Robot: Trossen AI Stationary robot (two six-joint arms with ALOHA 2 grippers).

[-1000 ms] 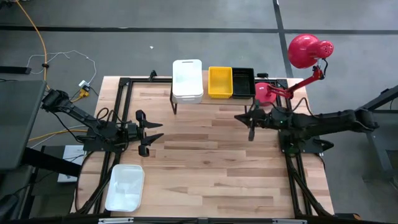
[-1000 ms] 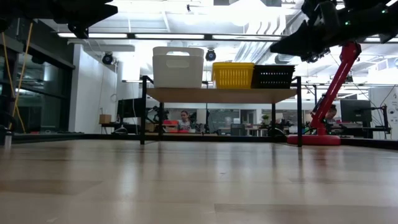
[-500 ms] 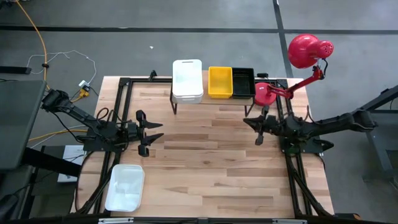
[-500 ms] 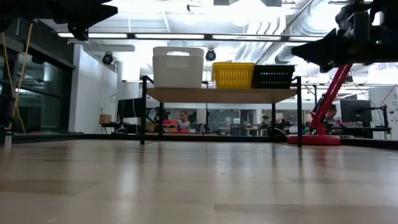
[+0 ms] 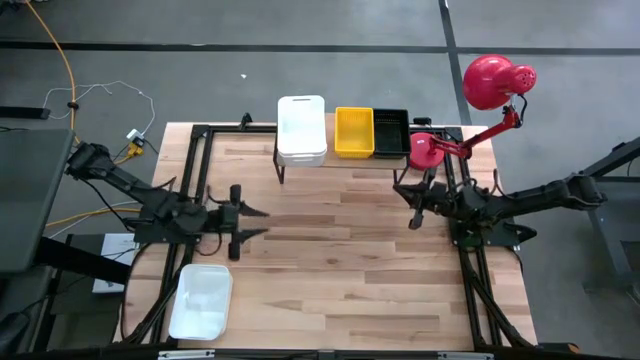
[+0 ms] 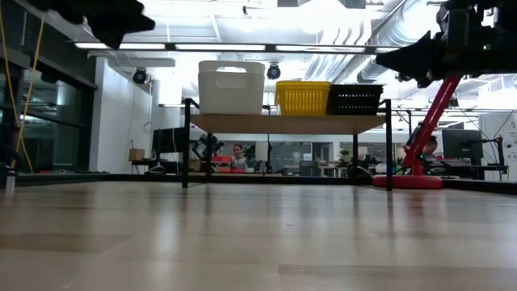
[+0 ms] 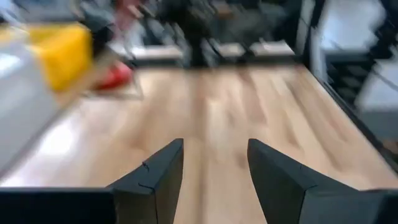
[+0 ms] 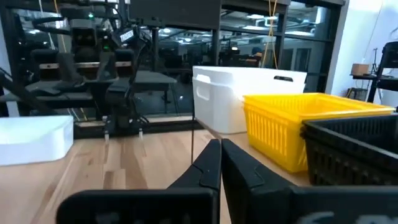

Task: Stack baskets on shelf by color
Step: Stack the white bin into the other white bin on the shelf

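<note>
Two dark arms over one big wooden table, and neither is carrying anything right now. At the far edge sits the shelf, the low wood-topped riser on thin black legs, and it's loaded: the white baskets stand at its left end, rising higher than their neighbours in the low view, a yellow basket sits in the middle right beside them, and a black basket takes the right end, pressed up against the yellow one. Off the shelf, down at the near left corner of the table, one more white basket lies alone, well apart from everything else. The red lamp leans over the far right corner, its base just past the shelf's right end. Left gripper hovers above the table's left half, between the lone white basket and the shelf, fingers spread with bare wood showing between them. Right gripper hangs over the right side, near the lamp base, its jaws pressed together on nothing, the shelf's three colours lined up ahead of it in the wrist view.
</note>
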